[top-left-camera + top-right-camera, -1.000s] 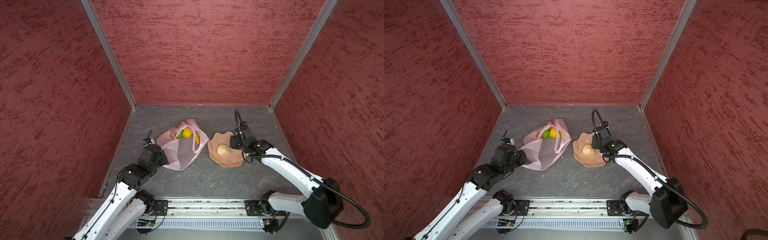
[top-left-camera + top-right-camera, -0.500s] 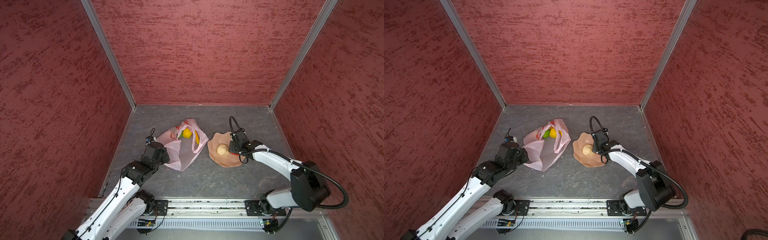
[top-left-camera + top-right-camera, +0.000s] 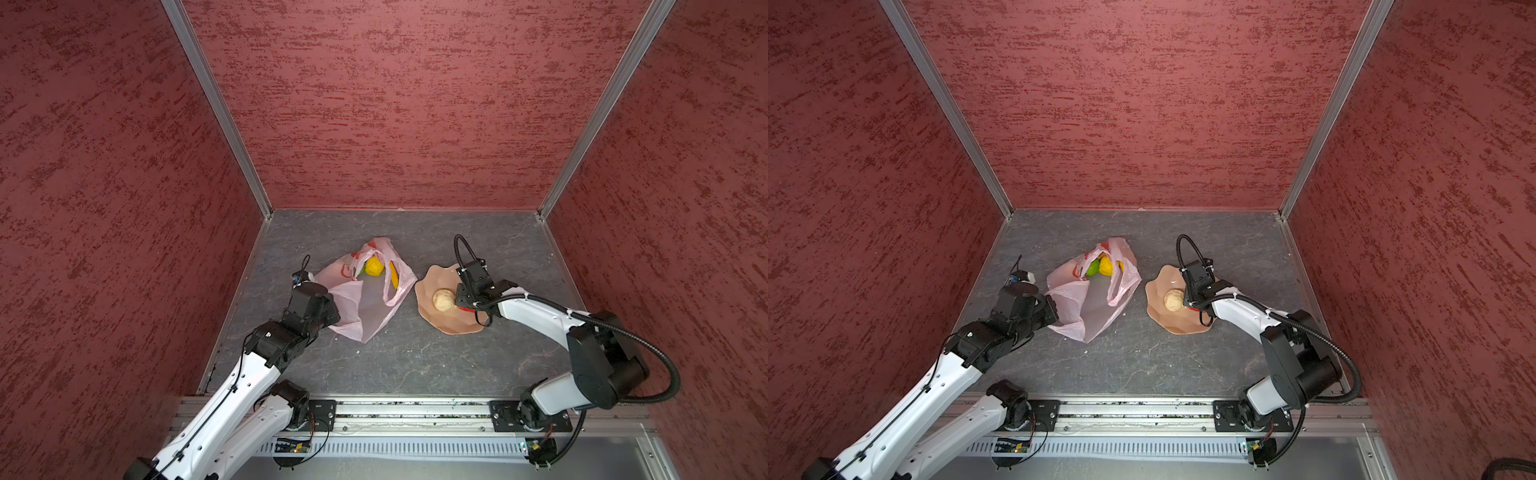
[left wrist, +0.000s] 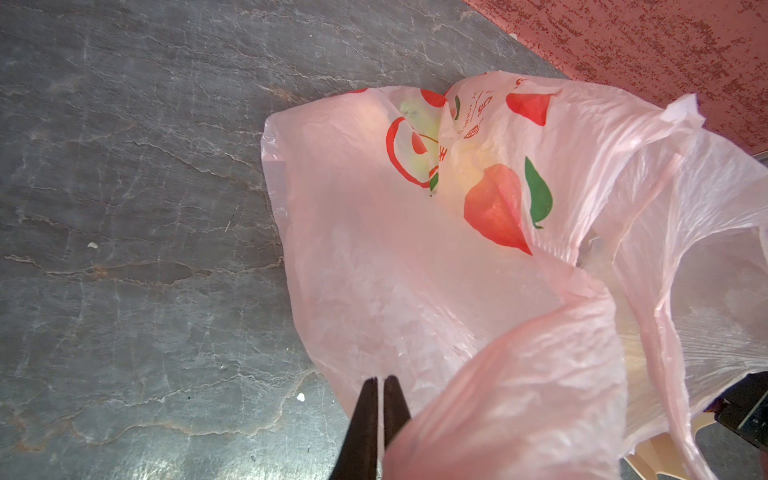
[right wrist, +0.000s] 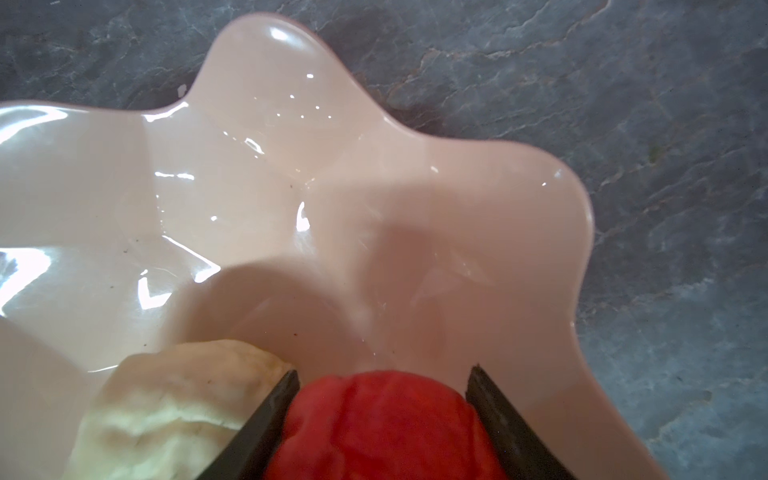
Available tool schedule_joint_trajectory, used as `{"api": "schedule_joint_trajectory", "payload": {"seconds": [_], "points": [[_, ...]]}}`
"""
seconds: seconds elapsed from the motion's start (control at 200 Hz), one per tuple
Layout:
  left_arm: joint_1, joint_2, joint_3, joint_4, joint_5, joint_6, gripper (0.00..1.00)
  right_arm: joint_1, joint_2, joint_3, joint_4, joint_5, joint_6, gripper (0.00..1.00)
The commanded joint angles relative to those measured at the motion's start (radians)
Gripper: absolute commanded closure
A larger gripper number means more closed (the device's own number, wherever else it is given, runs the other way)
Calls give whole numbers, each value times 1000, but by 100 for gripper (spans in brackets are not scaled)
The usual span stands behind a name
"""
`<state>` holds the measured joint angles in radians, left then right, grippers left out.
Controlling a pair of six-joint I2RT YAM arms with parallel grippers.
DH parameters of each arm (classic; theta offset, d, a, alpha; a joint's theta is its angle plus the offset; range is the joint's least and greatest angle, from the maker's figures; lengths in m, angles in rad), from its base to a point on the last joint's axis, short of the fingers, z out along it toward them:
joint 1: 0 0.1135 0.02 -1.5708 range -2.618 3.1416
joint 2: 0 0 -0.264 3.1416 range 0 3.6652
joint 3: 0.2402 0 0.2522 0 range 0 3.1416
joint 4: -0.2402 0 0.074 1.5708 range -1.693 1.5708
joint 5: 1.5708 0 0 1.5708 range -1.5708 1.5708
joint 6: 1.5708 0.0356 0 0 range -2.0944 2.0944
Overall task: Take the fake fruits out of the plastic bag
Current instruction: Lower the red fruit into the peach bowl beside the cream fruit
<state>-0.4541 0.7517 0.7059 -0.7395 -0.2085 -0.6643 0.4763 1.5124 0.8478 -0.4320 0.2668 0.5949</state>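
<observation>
Tabletop [image 3: 415, 361] grey veined stone under bag [image 3: 368, 305]; walls [image 3: 395, 104] mottled red.

White arms [image 3: 232, 399], black joints [image 3: 602, 361], seemingly black jaws.

Bright, even overhead light, soft shadows. Top views sharp, edges bent. Glare spots on glossy peach-coloured scalloped bowl [image 5: 291, 187]; close red round toy fruit [image 5: 382, 424] blurred. Near fold of translucent pale-pink plastic bag [image 4: 395, 270] unfocused.
</observation>
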Motion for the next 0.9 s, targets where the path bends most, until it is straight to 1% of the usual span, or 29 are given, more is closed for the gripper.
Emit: {"api": "schedule_joint_trajectory", "payload": {"seconds": [0.0,0.255,0.521,0.771,0.897], "points": [[4,0,10,20,4,12,91,-7,21,-7,30,14,10,52],[6,5,2,28,4,15,91,-8,50,6,32,14,6,48],[12,6,-5,35,11,17,91,-9,70,19,29,15,3,36],[14,-7,-11,28,14,14,91,-8,71,34,18,17,-8,27],[14,-12,-14,27,12,11,91,-8,68,43,11,20,-13,25]]}}
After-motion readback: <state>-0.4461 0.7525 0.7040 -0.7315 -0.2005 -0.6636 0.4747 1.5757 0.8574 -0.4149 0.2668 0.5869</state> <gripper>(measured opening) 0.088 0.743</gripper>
